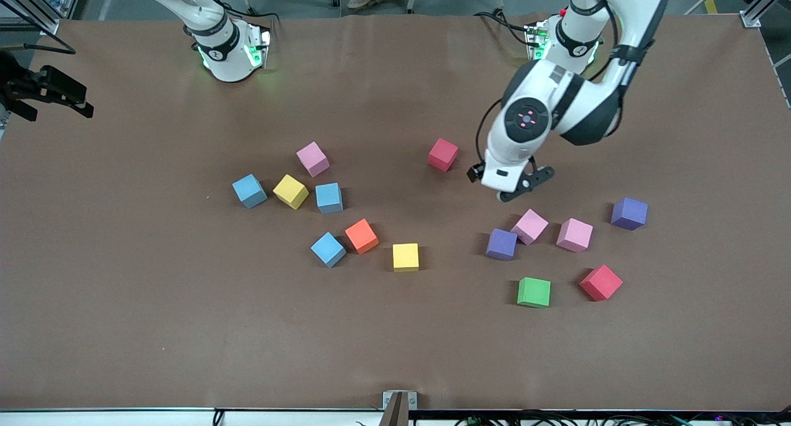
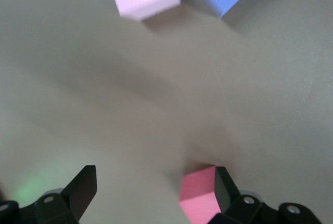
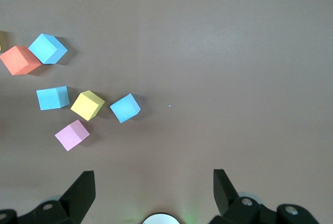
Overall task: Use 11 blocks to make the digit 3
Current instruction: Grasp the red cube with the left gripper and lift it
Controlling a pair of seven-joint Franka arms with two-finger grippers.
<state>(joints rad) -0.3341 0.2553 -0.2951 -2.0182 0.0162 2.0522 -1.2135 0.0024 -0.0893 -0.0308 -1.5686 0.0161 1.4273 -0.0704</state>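
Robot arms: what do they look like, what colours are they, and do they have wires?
Both arms are smooth, glossy white with black bands at the joints. The left arm has a round black cap with small pink lights, and thin black cables run along it. Green lights glow at both bases. The left gripper has black fingers; so does the right gripper.

Blocks [image 1: 405,256] scattered loose across the brown table [image 1: 123,302], left gripper [image 1: 516,188] hanging low over bare table beside a red block [image 1: 443,154], right arm waiting at its base.
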